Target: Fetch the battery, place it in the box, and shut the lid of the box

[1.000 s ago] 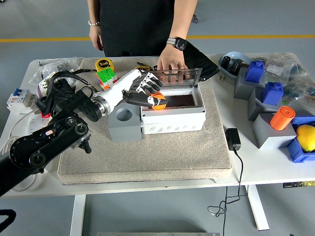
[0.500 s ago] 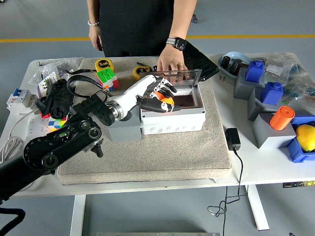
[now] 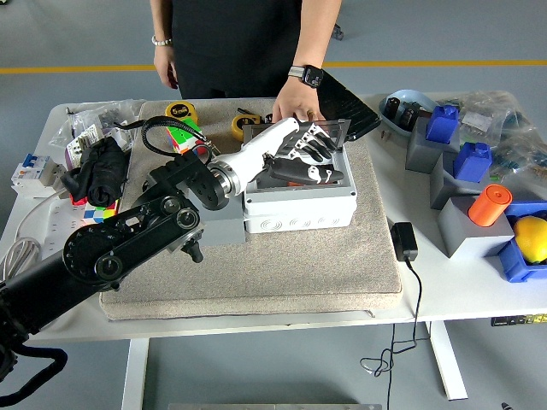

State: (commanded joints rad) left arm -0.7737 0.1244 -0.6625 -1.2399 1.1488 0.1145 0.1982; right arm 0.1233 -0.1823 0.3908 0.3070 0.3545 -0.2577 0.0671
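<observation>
A light grey box [image 3: 299,209] stands on a beige mat, its clear lid [image 3: 338,130] raised at the back. A person's hand [image 3: 295,109] with a watch rests on the lid's far edge. My left hand [image 3: 309,158] reaches in from the left and lies over the box's open top, fingers stretched out across the inside. Only an orange edge of the orange and black battery is in sight; the hand covers the box's inside. My right arm is out of view.
A grey block [image 3: 224,226] touches the box's left side under my forearm. Two tape measures [image 3: 181,111] and a puzzle cube [image 3: 184,137] lie at the back left. A black adapter [image 3: 403,242] lies right of the mat [image 3: 256,273]. Grey and blue blocks and an orange cylinder [image 3: 490,205] crowd the right.
My left hand moved right and further over the box. The orange and black battery it held above the box's left edge now shows only in part, and the fingers have stretched out.
</observation>
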